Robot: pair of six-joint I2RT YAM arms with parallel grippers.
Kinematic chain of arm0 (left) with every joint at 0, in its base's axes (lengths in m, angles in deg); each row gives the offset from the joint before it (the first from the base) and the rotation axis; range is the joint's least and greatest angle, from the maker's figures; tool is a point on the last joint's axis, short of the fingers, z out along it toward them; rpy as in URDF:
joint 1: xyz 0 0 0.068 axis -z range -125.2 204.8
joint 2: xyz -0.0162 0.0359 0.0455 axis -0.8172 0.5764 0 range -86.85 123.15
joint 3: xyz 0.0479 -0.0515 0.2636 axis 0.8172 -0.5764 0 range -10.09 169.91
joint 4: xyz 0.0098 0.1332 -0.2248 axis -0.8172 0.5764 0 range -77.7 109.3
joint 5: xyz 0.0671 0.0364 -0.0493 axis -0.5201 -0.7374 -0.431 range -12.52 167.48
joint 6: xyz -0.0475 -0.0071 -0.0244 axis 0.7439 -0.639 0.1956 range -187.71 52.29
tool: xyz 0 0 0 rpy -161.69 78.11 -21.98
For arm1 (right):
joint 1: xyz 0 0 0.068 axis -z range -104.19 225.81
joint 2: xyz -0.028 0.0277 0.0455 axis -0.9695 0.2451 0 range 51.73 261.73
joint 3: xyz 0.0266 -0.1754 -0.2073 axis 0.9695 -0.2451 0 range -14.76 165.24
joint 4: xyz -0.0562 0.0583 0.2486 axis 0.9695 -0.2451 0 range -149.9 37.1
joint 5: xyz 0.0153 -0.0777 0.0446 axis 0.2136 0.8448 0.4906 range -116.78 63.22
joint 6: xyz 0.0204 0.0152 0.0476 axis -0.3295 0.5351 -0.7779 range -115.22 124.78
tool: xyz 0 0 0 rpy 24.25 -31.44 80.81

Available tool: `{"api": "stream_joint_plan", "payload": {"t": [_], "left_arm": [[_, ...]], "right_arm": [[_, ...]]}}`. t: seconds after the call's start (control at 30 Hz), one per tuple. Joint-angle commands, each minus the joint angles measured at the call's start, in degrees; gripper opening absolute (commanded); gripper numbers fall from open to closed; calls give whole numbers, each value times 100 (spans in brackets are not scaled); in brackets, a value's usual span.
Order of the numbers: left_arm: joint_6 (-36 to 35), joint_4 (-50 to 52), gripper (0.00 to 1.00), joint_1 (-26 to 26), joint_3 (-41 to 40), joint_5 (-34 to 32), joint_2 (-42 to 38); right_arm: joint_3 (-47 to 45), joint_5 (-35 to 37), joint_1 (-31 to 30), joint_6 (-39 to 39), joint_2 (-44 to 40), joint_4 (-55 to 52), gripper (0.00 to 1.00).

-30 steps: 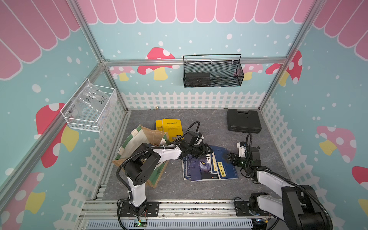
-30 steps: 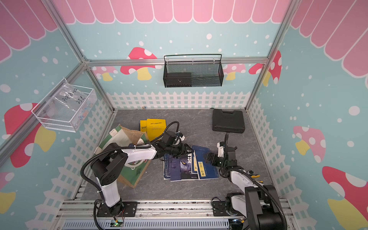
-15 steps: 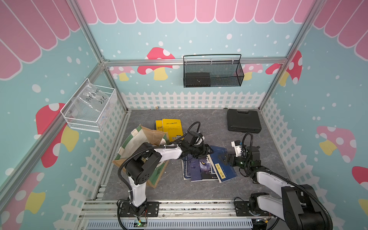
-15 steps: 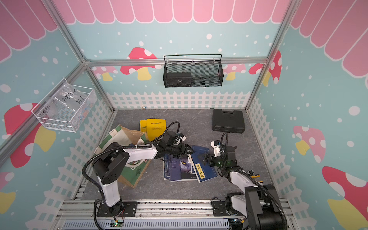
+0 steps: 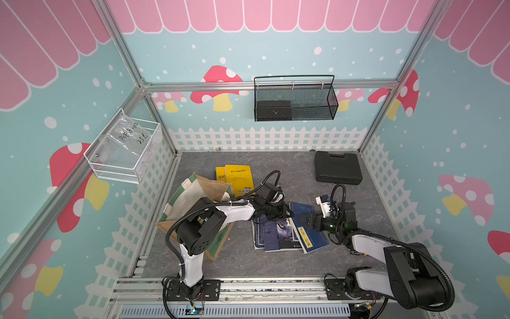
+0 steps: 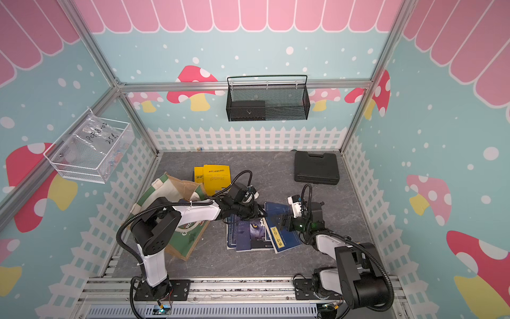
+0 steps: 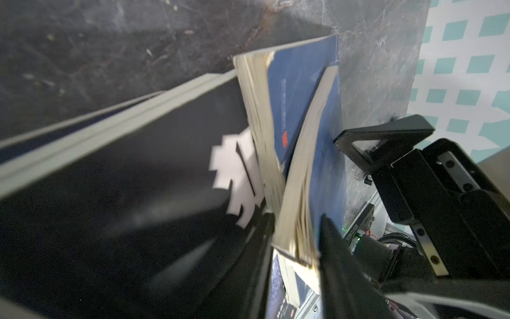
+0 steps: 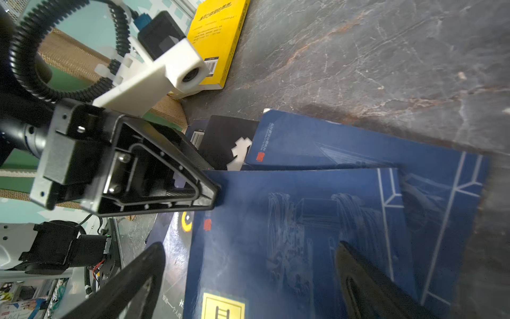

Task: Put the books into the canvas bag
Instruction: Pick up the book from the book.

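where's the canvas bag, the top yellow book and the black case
canvas bag [image 5: 208, 186]: in a top view, on its tan jute wall
top yellow book [image 5: 238, 176]: in a top view, on the middle of its cover
black case [image 5: 338, 167]: in a top view, on the middle of its lid

The navy book [image 7: 323, 154] has a smooth, slightly glossy paper cover and rough, yellowed page edges. The yellow book [image 8: 218, 36] looks matt. The canvas bag [image 5: 209, 187] is coarse woven jute. The table [image 5: 292, 171] is matt, stone-veined grey, and the case [image 5: 338, 167] is matt black plastic.
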Motion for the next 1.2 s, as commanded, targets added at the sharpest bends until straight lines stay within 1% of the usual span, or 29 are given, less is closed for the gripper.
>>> {"api": "stream_joint_plan", "payload": {"t": [0.0, 0.07, 0.1, 0.27, 0.33, 0.47, 0.67, 0.77, 0.9, 1.03, 1.1, 1.17], "left_arm": [[-81, 226, 13, 12, 96, -217, -96], [-90, 241, 1, 12, 106, -230, -125], [-83, 238, 0, 15, 112, -232, -130], [-170, 317, 0, 8, 129, -202, -268], [-449, 542, 0, 6, 204, -167, -421], [-1274, 1185, 0, -20, 443, -63, -768], [-2003, 1385, 0, -111, 392, 451, -1268], [-2339, 1381, 0, -133, 269, 548, -1550], [-2502, 1312, 0, -266, 132, 679, -1713], [-2619, 1223, 0, -338, 66, 962, -1755], [-2675, 1222, 0, -352, 35, 933, -1786], [-2647, 1184, 0, -375, 27, 891, -1804]], "right_arm": [[-88, -92, -231, -109, 161, -115, 98], [-123, -101, -274, -197, 154, 21, 98], [-140, -122, -285, -248, 146, 84, 98], [-90, -220, -274, -496, -66, 289, 98], [-39, -190, -221, -498, -296, 271, 98], [-30, -86, -23, -376, -743, 217, 100], [-143, -222, 75, -181, -893, 287, 100], [-403, -355, 70, -320, -886, 783, 99], [-856, -564, 70, -756, -758, 1825, 100], [-968, -729, 67, -876, -499, 2254, 99], [-1048, -1014, 58, -1034, -306, 2685, 100], [-1160, -1362, 28, -1339, -141, 3507, 97]]}}
